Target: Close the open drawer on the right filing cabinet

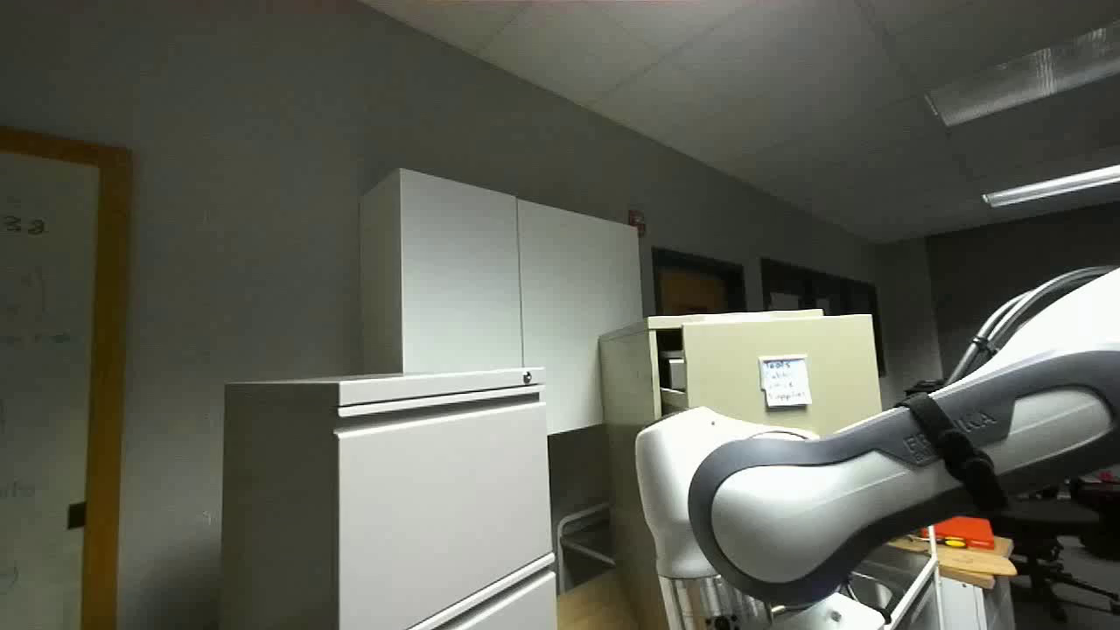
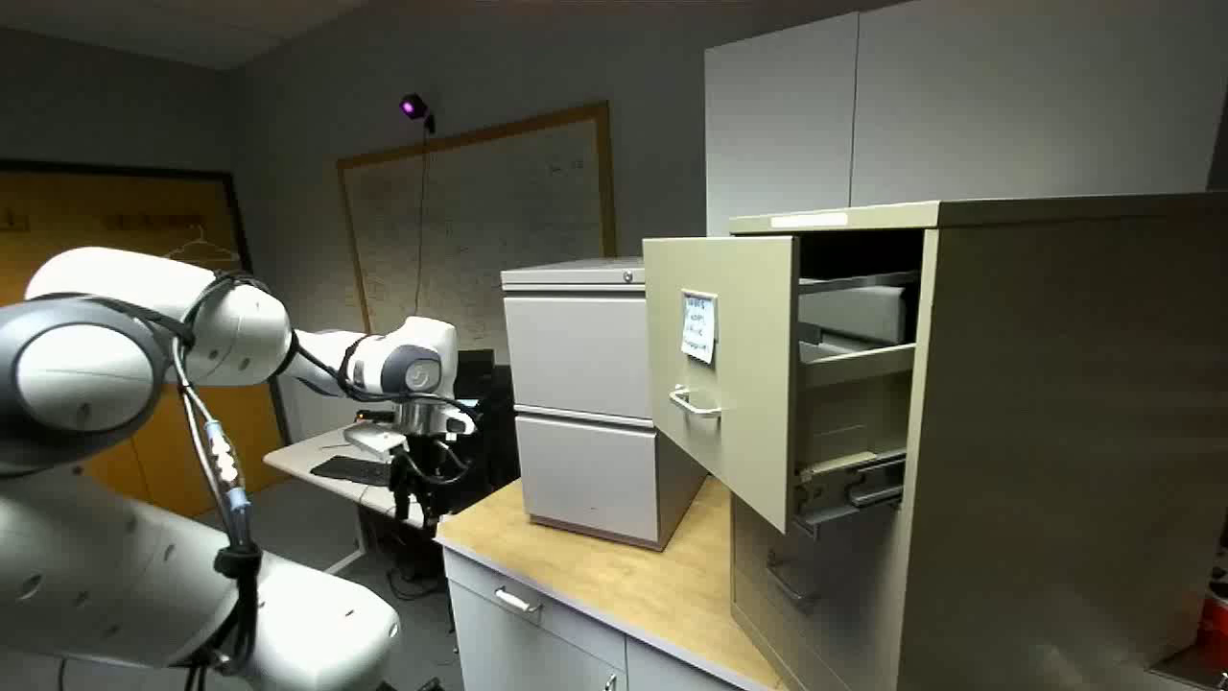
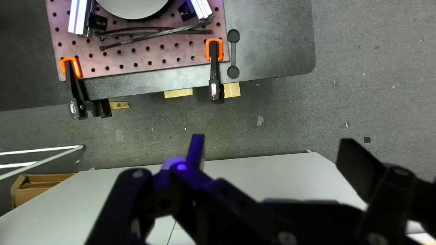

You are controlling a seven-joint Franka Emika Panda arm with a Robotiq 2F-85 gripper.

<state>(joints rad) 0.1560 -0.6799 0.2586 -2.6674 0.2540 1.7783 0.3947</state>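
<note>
The open drawer is the top drawer of the beige right filing cabinet (image 2: 1055,432). Its wide front (image 2: 758,384) stands well out from the cabinet and carries a white paper and a handle below it. In an exterior view the drawer front (image 1: 726,367) shows partly behind my arm, with the cabinet's side (image 1: 626,394) beside it. My gripper (image 2: 413,489) points down, apart from the drawer, on the far side of the grey cabinet. In the wrist view my gripper (image 3: 272,139) has its fingers wide apart with nothing between them. The drawer is out of the wrist view.
A pale grey two-drawer cabinet (image 2: 585,355) stands on a wooden counter (image 2: 595,595) beside the open drawer. White wall cupboards (image 1: 577,289) hang behind. The wrist view shows the perforated mounting plate (image 3: 136,58) with orange-tipped clamps, the floor, and a white cabinet surface (image 3: 265,177) below the fingers.
</note>
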